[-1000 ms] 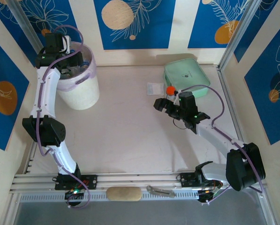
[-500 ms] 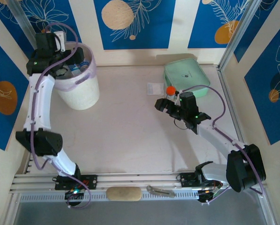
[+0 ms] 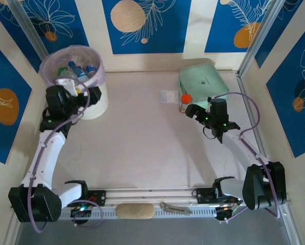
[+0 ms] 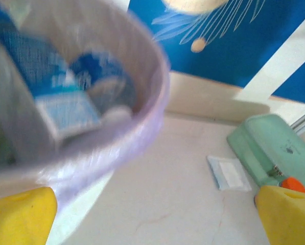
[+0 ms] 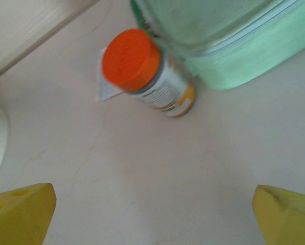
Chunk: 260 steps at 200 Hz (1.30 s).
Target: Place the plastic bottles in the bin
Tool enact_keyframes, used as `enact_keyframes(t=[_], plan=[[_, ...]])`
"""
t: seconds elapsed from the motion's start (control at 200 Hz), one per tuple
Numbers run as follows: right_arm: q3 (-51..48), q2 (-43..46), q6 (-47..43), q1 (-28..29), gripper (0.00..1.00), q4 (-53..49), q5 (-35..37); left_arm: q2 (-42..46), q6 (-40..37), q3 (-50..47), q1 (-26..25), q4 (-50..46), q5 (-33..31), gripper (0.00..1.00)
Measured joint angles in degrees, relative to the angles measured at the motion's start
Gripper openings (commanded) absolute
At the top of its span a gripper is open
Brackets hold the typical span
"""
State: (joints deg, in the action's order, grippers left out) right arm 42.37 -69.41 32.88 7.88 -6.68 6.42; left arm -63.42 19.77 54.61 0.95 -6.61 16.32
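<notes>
Blue-and-cream leaf-print walls enclose the pale table [image 3: 142, 148]. At its far-left corner, the lilac-lined white bin [image 3: 100, 104] holds the plastic bottles [image 3: 79, 70]. None lies on the table, so the task looks done, and the arms likely need only retreat. The left pincer [image 4: 153, 219], beside the bin, and the right pincer [image 5: 152, 214], facing the orange-capped jar [image 5: 144, 76], both gape empty. The jar's label and the bottles' blue labels are too blurred to read.

The pale tabletop [image 3: 142, 138] carries the lilac-lined white bin [image 3: 97, 69] at far left, a mint-green case [image 3: 203, 81] at far right, an orange-capped jar [image 3: 185, 100] just beside that case, and a flat white packet [image 3: 168, 96] near the jar.
</notes>
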Motion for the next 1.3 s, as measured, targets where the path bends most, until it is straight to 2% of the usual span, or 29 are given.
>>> enact_keyframes(t=[0.19,0.405,0.54,0.705,0.8,1.005,1.301], plan=[[-0.1,-0.2,-7.7,-1.2,0.99,2.5,3.9,0.5,1.2,-12.8,-2.6,4.1,-2.9,1.00],[-2.4,-3.3,-15.1,-1.7,0.99,7.6,7.6,0.0,-1.3,-16.8,-9.2,4.9,-16.4,1.00],[-2.8,-5.7,-18.6,-2.7,0.99,8.9,8.5,-1.8,-5.0,-18.7,-11.1,8.9,-24.5,1.00],[-5.3,-8.4,-21.0,-3.2,0.99,15.3,8.9,-5.9,-10.1,-21.8,-12.2,13.5,-30.6,1.00],[-7.9,-10.7,-21.1,-3.3,0.99,20.0,9.6,-7.8,-13.2,-22.2,-12.5,16.5,-32.4,1.00],[-9.2,-14.4,-22.3,-3.7,0.99,25.1,9.7,-11.0,-18.8,-28.4,-12.9,31.2,-34.1,0.99],[-10.1,-17.6,-25.4,-4.1,0.99,34.8,9.7,-17.2,-23.6,-30.0,-12.9,41.6,-33.5,0.99]])
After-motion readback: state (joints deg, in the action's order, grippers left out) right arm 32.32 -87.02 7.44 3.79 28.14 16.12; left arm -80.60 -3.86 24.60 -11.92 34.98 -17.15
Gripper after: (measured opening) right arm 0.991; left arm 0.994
